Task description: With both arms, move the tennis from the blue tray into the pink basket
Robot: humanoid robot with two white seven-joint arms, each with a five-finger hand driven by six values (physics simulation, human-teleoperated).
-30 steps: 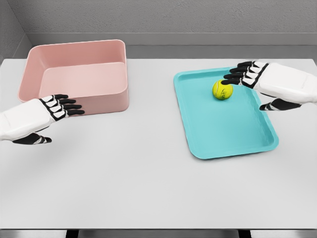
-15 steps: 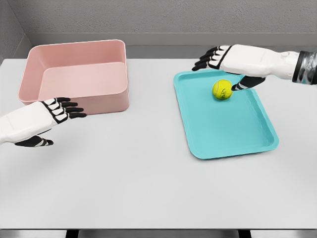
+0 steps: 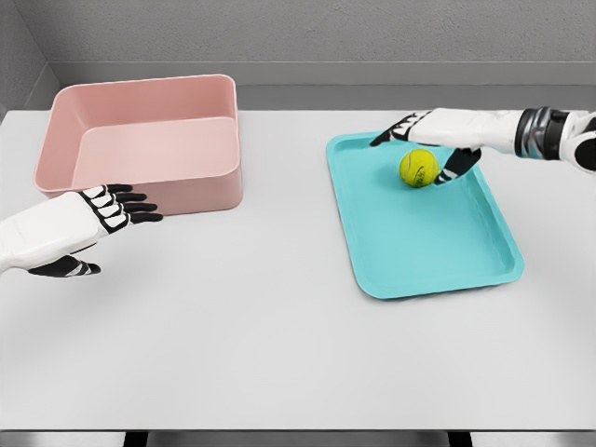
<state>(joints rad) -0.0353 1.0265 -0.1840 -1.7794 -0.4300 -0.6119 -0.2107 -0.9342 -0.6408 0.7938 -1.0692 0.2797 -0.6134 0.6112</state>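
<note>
Lowered, the right robot hand (image 3: 424, 140) spreads around the tennis ball (image 3: 419, 169); left robot hand (image 3: 102, 212) open near pink basket (image 3: 140, 140).

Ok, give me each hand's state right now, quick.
Left hand: open, holding nothing, in front of the pink basket.
Right hand: open around the tennis ball, not yet gripping it.

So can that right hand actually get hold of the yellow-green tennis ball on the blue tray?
Probably yes. The right hand hangs open right over the yellow-green tennis ball, fingers spread behind it and thumb beside it. Nothing else lies on the flat blue tray, so the way looks free.
</note>
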